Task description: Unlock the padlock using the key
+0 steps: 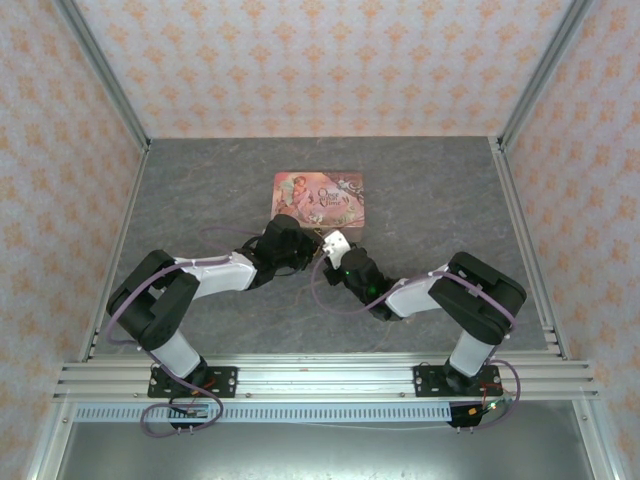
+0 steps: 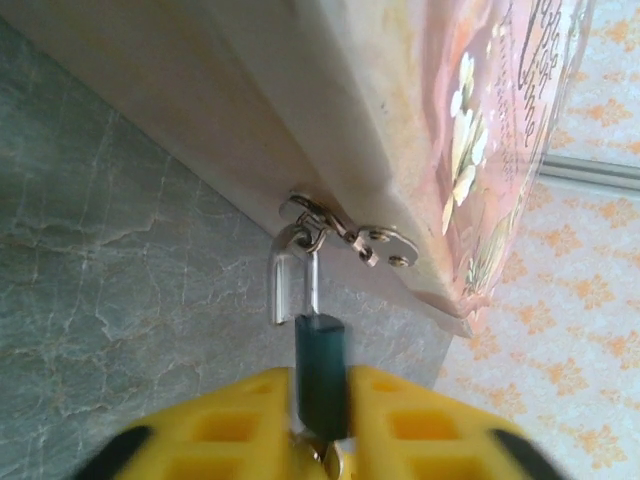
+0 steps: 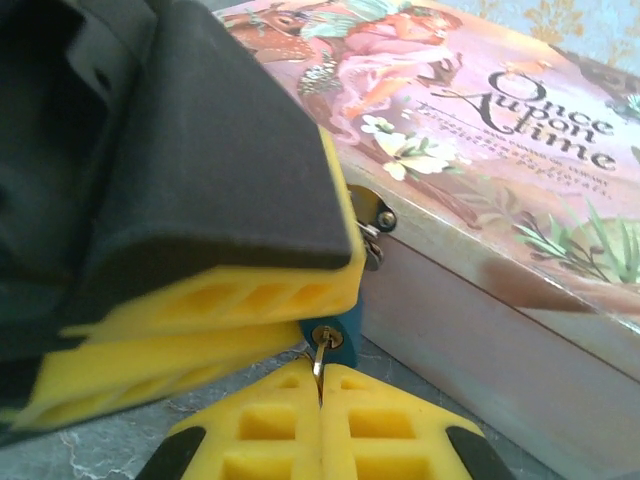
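The teal padlock (image 2: 322, 365) hangs from the hasp (image 2: 345, 232) on the front of the pink tin (image 2: 480, 130). One leg of its metal shackle (image 2: 281, 290) stands free beside the body. My left gripper (image 2: 322, 385) straddles the padlock body with a thin gap on each side, slightly open. In the right wrist view the key (image 3: 318, 362) sits in the keyhole of the padlock (image 3: 346, 335). My right gripper (image 3: 320, 385) is shut on the key, just under the left gripper's fingers (image 3: 230, 300). From above, the left gripper (image 1: 300, 238) and right gripper (image 1: 335, 252) meet at the tin's near edge.
The pink picture tin (image 1: 318, 197) lies flat on the grey table (image 1: 200, 190), mid-back. Patterned walls and metal posts close in the sides and the back. The tin's front wall (image 3: 520, 340) stands close behind my right gripper's fingers.
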